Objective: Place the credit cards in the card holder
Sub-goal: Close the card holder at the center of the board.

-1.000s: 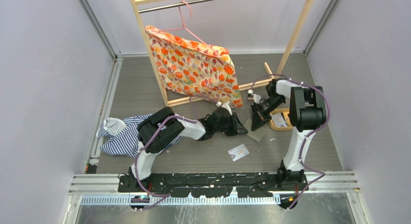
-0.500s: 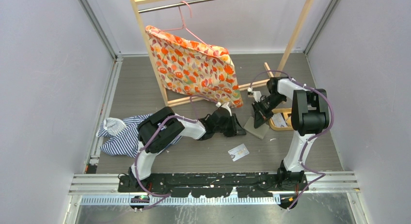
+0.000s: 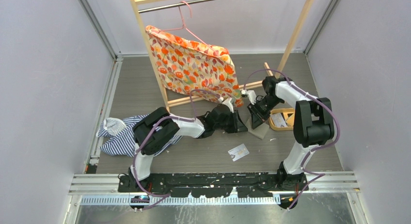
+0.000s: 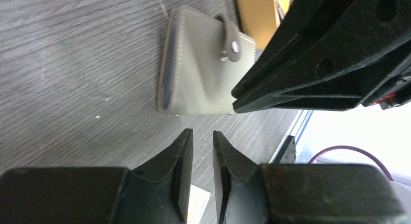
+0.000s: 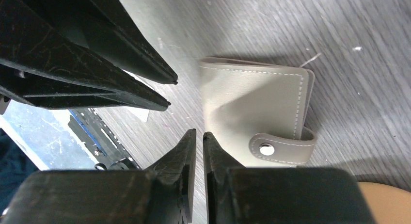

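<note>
Two narrow, empty gaps are shown by the left tool [image 4: 201,134] and right tool [image 5: 198,133]; the shut holder [image 5: 257,107] is laid on the bench [image 3: 194,158] just beside both, a card [image 3: 238,152] apart.

Left gripper [image 3: 243,124], right gripper [image 3: 253,119] near card holder [image 3: 260,130], maybe touching

One card holder [image 3: 258,127], one loose credit card [image 3: 238,152], one pale card [image 3: 278,119] in the one wooden tray [image 3: 280,129]; one clothes rack [image 3: 145,40], one hanger [image 3: 186,20], one floral cloth [image 3: 194,64], one striped garment [image 3: 118,136].
</note>
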